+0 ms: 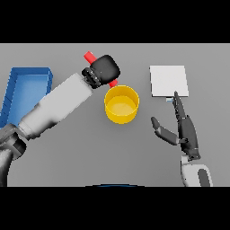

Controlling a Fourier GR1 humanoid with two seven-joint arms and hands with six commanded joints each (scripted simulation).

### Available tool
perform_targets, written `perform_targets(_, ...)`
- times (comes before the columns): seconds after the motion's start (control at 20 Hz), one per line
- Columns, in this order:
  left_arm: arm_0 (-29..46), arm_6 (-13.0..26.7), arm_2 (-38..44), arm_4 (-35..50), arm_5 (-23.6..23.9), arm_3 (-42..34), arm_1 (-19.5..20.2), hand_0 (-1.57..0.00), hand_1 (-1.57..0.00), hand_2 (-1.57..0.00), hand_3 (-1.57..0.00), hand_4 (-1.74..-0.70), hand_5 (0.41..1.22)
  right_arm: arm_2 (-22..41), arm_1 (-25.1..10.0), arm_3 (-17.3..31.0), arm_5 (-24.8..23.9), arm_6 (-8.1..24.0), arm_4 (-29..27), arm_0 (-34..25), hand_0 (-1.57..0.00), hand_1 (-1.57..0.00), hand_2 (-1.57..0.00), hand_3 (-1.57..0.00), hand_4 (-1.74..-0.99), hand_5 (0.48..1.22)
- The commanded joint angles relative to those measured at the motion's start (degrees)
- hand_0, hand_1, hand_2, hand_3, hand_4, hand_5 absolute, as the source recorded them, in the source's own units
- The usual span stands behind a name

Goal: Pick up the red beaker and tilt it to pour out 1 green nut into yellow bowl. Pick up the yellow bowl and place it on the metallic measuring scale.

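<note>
Head view: left robot hand (105,68) grips red beaker (90,57), tilted over yellow bowl (121,104) (pouring position); right robot hand (184,128) idle, fingers straight.

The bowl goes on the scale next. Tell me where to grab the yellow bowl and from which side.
Grip the yellow bowl by its right wall, near the rim, coming from the right with the right hand. It stands upright and open-topped, so the thin wall can probably be pinched. The right side is free; the left hand, shut on the red beaker, crowds the bowl's upper left.
</note>
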Motion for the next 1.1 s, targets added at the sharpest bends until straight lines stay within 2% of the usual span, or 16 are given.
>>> perform_targets(0.0,-0.54,-0.98,-1.11,-1.14,0.63,0.68,0.08,-1.57,-1.57,-1.57,-1.52,-1.73,1.22,-0.1,-0.08,-1.08,-0.26,-0.31,-0.02,0.48,0.0,0.0,0.0,0.0,-1.193,0.578)
perform_targets(0.35,-4.46,-4.79,-9.2,-9.25,1.97,2.71,-0.42,-1.57,-1.57,-1.57,-1.56,-1.74,1.221,0.27,0.69,-0.5,-0.27,0.66,-0.11,-0.46,0.0,0.0,0.0,0.0,-1.135,0.567)
perform_targets(0.55,-7.14,-6.65,-12.71,-13.27,3.31,4.08,-0.84,-1.57,-1.57,-1.57,-1.57,-1.73,1.221,0.1,0.08,-0.22,-0.6,0.43,0.68,-0.86,0.0,0.0,0.0,0.0,-1.136,0.578)
perform_targets(0.7,-8.36,-5.92,-14.84,-16.21,3.98,5.1,-1.82,-1.57,-1.57,-1.57,-1.57,-1.73,1.221,-0.85,-0.74,-0.6,0.06,-0.37,-0.65,-0.44,0.0,0.0,0.0,0.0,-1.133,0.579)
perform_targets(0.9,-14.2,-8.33,-16.45,-18.97,3.59,5.56,-2.89,-1.57,-1.57,-1.57,-1.57,-1.73,1.221,-0.36,-0.01,-0.93,-0.47,-0.44,-0.15,-0.26,0.0,0.0,0.0,0.0,-1.138,0.572)
perform_targets(1.05,-21.45,-11.22,-14.9,-19.73,5.46,9.28,-1.15,-1.57,-1.57,-1.57,-1.57,-1.73,1.221,0.24,0.73,-0.69,-1.09,0.05,0.74,-0.68,0.0,0.0,0.0,0.0,-1.135,0.563)
